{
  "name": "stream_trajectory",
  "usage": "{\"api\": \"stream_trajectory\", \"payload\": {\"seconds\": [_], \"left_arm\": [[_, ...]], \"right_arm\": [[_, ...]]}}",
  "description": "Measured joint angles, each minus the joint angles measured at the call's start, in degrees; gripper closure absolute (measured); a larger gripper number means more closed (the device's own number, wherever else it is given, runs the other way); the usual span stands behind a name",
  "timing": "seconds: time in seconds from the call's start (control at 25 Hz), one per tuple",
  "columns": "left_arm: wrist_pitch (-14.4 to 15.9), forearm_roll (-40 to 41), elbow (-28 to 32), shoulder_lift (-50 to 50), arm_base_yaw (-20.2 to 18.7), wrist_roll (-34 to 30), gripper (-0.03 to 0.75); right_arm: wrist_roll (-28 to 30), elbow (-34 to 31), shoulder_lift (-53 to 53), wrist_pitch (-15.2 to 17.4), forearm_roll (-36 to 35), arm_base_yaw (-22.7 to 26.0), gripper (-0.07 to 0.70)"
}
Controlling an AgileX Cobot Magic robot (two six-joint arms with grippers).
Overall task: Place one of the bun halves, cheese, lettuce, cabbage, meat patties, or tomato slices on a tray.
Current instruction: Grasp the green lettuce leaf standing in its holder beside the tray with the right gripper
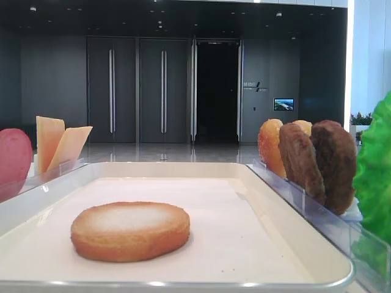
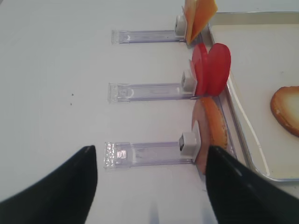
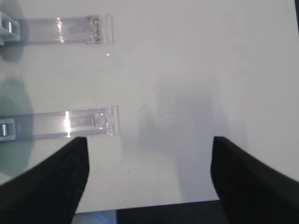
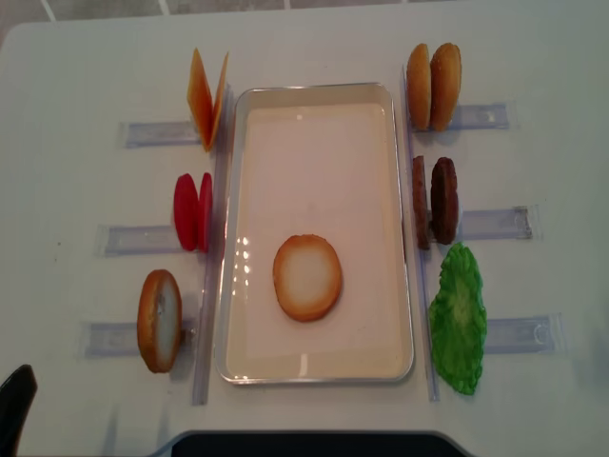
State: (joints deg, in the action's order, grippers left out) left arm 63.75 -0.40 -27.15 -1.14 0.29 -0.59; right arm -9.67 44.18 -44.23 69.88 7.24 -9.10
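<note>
1. While one bun half (image 4: 307,277) lies flat, pale face up, inside the tray (image 4: 315,95) toward its 6 o'clock end, everything else stands in the clear holders (image 4: 147,132) outside the rim.
2. At the tray's 9 o'clock side, top to bottom in the overhead view: cheese (image 4: 207,98), tomato slices (image 4: 192,211), another bun half (image 4: 159,320) on edge.
3. At the 3 o'clock side: two domed buns (image 4: 434,86), meat patties (image 4: 435,201), lettuce (image 4: 459,318).
4. Right gripper (image 3: 147,179): jaws spread wide, nothing between them, over bare white table (image 3: 210,70) beside two holder ends.
5. Left gripper (image 2: 152,186): jaws wide apart, holding nothing, above the holder of the on-edge bun half; only its dark tip shows at 7 o'clock overhead.
</note>
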Motion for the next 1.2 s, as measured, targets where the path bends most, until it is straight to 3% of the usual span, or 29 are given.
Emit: {"api": "stream_trajectory", "payload": {"seconds": [0.16, 0.44, 0.88, 1.0, 1.2], "left_arm": [[0.0, 0.0, 0.0, 0.0, 0.0, 0.0, 0.167], [0.0, 0.0, 0.0, 0.0, 0.0, 0.0, 0.167], [0.0, 0.0, 0.0, 0.0, 0.0, 0.0, 0.168], [0.0, 0.0, 0.0, 0.0, 0.0, 0.0, 0.168], [0.0, 0.0, 0.0, 0.0, 0.0, 0.0, 0.169]], "right_arm": [[0.0, 0.4, -5.9, 0.0, -1.2, 0.0, 0.087], [-0.1, 0.5, -5.7, 0.1, -2.3, 0.0, 0.087], [0.0, 0.9, -5.6, 0.2, -11.2, -0.1, 0.087], [-0.8, 0.9, -5.6, 0.2, -12.1, -2.4, 0.087], [-6.4, 0.9, -5.6, 0.2, -12.0, -10.8, 0.087]]}}
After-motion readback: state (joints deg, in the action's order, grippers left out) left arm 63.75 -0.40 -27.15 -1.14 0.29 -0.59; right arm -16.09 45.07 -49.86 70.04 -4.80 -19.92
